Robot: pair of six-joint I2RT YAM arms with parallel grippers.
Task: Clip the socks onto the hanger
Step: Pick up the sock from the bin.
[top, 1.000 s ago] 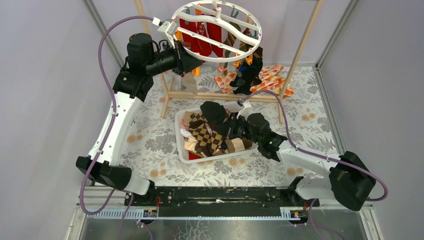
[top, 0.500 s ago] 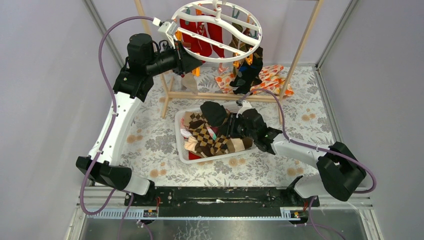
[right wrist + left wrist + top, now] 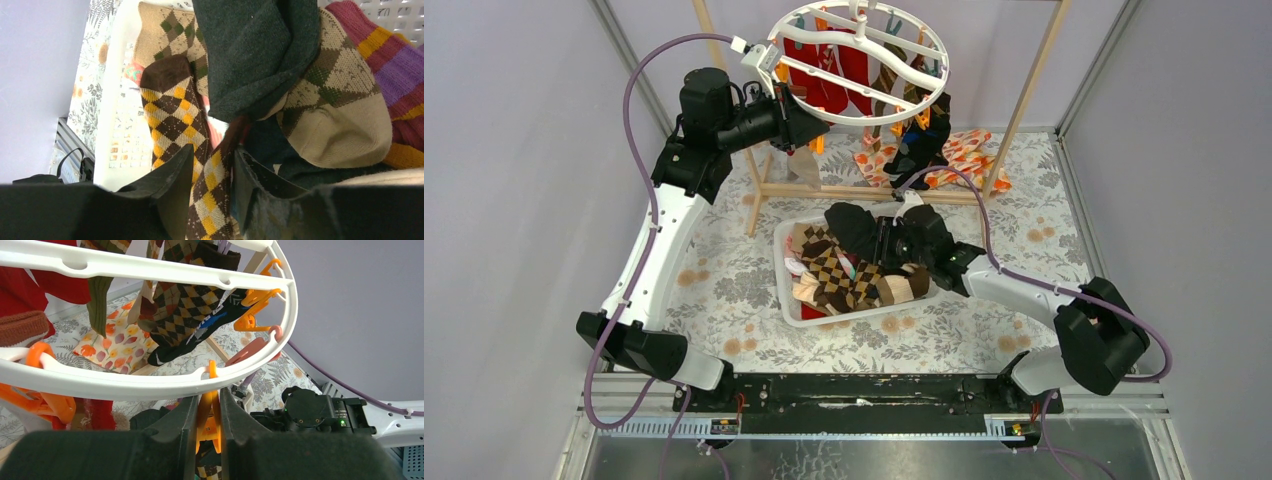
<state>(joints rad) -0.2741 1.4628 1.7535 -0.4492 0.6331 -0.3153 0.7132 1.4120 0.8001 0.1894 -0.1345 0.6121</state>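
The white ring hanger (image 3: 844, 88) hangs at the back with red socks (image 3: 824, 75) and a black sock (image 3: 924, 140) clipped to it. My left gripper (image 3: 809, 125) sits under its near rim (image 3: 150, 385), shut on an orange clip (image 3: 209, 420). A white basket (image 3: 786, 300) holds several loose socks. My right gripper (image 3: 882, 245) is down in the basket, its jaws closing on a fold of a brown-and-yellow argyle sock (image 3: 175, 112), which also shows in the top view (image 3: 836, 275). A dark sock (image 3: 250, 50) lies over the pile just beyond the fingers.
The wooden rack frame (image 3: 864, 190) stands behind the basket, its posts on either side of the hanger. An orange-and-white floral cloth (image 3: 964, 150) lies behind the rack. Grey walls close in on the left, right and back.
My right arm has shifted slightly, bringing its gripper a little lower over the socks. The left arm and the hanger have not moved.
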